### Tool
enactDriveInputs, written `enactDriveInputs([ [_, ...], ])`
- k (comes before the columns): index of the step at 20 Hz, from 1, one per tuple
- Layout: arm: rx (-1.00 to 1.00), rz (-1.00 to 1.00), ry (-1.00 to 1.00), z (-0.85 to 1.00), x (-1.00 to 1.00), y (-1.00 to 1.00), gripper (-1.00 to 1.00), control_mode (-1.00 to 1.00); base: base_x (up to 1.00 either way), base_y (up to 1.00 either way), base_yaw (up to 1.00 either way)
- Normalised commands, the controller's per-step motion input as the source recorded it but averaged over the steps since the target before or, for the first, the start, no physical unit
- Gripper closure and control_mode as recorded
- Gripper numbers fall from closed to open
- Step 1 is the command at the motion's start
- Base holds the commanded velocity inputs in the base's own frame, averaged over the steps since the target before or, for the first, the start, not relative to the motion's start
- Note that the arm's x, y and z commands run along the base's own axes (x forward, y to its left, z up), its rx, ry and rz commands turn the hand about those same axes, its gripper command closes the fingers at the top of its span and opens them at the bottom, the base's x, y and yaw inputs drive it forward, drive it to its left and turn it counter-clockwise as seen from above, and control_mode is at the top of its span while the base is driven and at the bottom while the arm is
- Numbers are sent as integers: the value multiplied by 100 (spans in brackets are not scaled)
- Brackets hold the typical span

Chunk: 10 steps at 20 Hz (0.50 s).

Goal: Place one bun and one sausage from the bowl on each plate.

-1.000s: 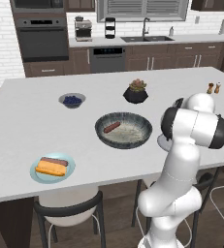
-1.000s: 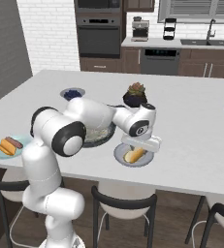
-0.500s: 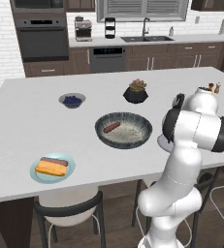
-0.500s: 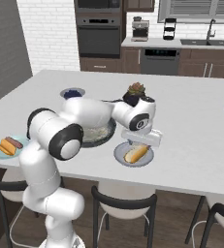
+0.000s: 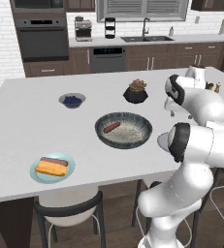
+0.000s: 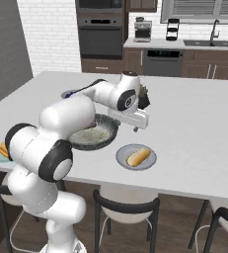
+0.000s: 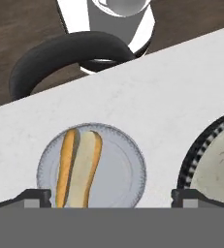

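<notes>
Currently, status by item:

Gripper (image 6: 136,129): jaws stand wide apart and empty. A second ago they sat low over the grey plate (image 6: 123,152), about half closed; they have since spread fully and the hand has risen clear of it.

Pale bun (image 6: 138,157): lies on the grey plate, released, touching nothing else. In the hand view it lies lengthwise on the left half of the plate (image 7: 124,169), between the two fingertips (image 7: 36,196).

Grey plate, judged: bun step done; the plate has no sausage yet.

Bowl (image 5: 102,123): one sausage (image 5: 112,127) lies inside, near the left wall. No bun is visible in it.

Blue-green plate (image 5: 70,162): at the near left of the counter, well apart from the bowl. It carries the orange bun (image 5: 50,169) with a second sausage (image 5: 54,161) just beside it. Judged complete.

Change summary: the bun has passed from the hand to the grey plate.

Task meaning, judged: one transfer remains. The last sausage must go from the bowl to the grey plate, beside the bun.

Next move, judged: swing the open hand back over the bowl and descend on the sausage.
</notes>
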Motion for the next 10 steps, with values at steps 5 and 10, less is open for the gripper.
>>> enactDriveInputs([
  [5, 0, -28, 0, 74, 0, 100, -100, -100, 0, 0, 0],
  [10, 4, -27, 0, 17, 6, 100, -100, -100, 0, 0, 0],
])
